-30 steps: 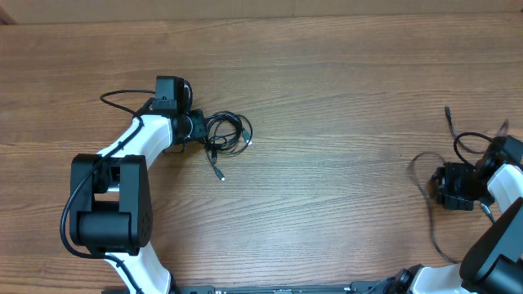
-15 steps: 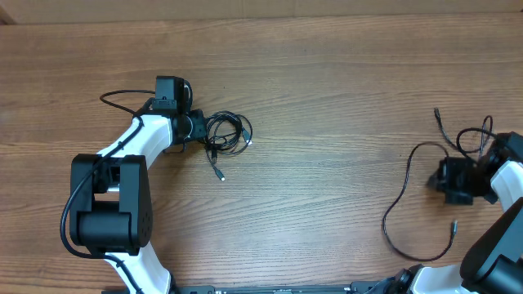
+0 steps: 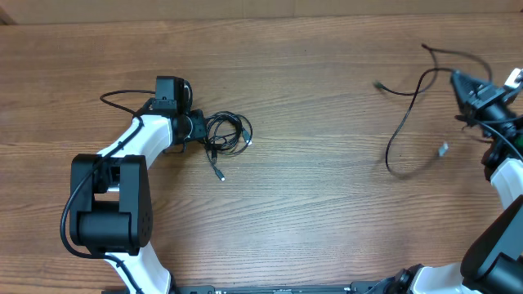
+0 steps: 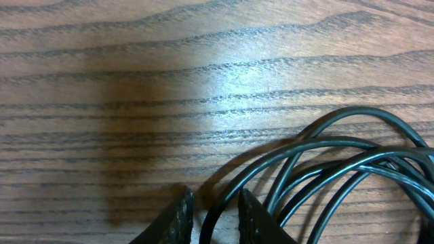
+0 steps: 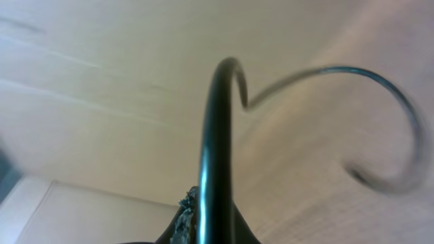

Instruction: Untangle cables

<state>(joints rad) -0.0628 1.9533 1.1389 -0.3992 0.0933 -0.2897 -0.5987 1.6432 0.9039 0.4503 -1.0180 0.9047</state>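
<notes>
A small bundle of black cables (image 3: 230, 133) lies left of the table's middle, with one plug end (image 3: 219, 174) trailing toward the near edge. My left gripper (image 3: 202, 129) sits at the bundle's left side. In the left wrist view its fingertips (image 4: 182, 215) stand close on either side of one strand, beside the other loops (image 4: 339, 163). At the far right, my right gripper (image 3: 458, 80) is shut on a separate cable (image 3: 406, 122), which hangs in a loose curve with a pale plug (image 3: 442, 149) dangling. The right wrist view shows that cable (image 5: 215, 122) rising straight out of the shut jaws.
The left arm's own thick wire (image 3: 122, 94) loops behind its wrist. The wooden table (image 3: 327, 212) ends at a far edge (image 3: 261, 18) near the top of the overhead view. The right arm (image 3: 507, 188) comes in from the bottom right corner.
My right gripper has closed on the loose cable and moved toward the far edge, lifting it off the table so it swings out to the left. The left gripper and bundle have not moved.
</notes>
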